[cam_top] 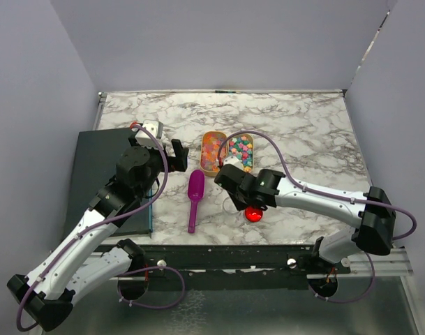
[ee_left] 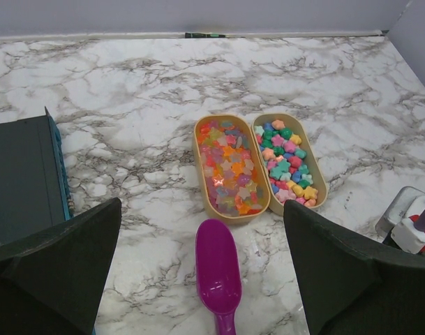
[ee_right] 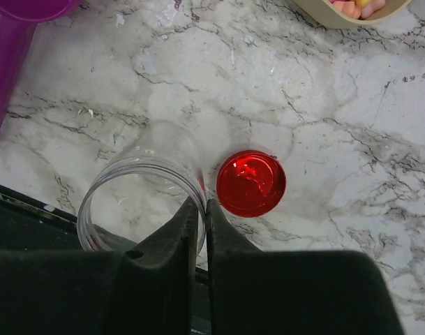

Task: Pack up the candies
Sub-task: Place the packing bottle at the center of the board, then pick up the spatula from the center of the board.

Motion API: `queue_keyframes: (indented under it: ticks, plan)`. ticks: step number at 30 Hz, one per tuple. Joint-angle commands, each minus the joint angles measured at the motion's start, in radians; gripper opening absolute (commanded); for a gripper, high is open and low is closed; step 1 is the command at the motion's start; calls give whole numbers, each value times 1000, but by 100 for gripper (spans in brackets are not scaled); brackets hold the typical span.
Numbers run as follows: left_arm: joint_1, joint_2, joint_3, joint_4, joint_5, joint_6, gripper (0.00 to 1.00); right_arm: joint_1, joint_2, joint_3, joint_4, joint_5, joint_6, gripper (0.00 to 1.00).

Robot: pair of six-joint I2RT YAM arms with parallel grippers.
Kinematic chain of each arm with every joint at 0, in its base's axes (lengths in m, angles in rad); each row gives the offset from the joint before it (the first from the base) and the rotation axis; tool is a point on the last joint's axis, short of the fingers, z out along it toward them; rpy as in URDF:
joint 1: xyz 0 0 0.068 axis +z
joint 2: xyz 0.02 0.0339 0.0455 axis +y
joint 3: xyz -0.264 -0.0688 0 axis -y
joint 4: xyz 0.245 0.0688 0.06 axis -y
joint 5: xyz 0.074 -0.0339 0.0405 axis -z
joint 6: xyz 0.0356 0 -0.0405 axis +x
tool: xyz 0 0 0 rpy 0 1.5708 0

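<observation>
The candies lie in two tan oval trays at the table's middle. One tray holds translucent stars. The other holds pastel ones. A purple scoop lies empty in front of them, bowl toward the trays. My left gripper hovers wide open above the scoop, touching nothing. My right gripper pinches the rim of an empty clear jar standing upright on the marble. One finger is inside the rim, the other outside. A shiny red lid lies just right of the jar.
A dark box sits on the table's left side beside my left arm. A small white camera sits on my left gripper. Grey walls close the table on three sides. The black front rail runs just in front of the jar.
</observation>
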Motion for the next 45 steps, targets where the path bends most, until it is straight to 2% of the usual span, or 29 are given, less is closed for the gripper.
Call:
queue_keyframes:
  ticks: [1,10,21,26,29,37,45]
  plan:
    - [-3,-7,-10,-18,-19,6,99,14,21,19,11,23,24,14]
    - [-3,4,-13,-19,-3,-5,99,19,-6,54,-18,46,30,30]
    - [-3,31,-57,-121,111,-191,99,19,-189,44,-39,122,40,37]
    - [-3,89,-103,-160,179,-287,99,19,-270,7,-52,166,46,39]
    - [-3,142,-128,-158,172,-318,99,19,-306,-18,-53,179,51,39]
    - [-3,311,-207,-56,132,-397,86,19,-370,-92,-37,169,62,39]
    - [-2,452,-205,45,119,-413,67,19,-420,-143,-34,160,65,39]
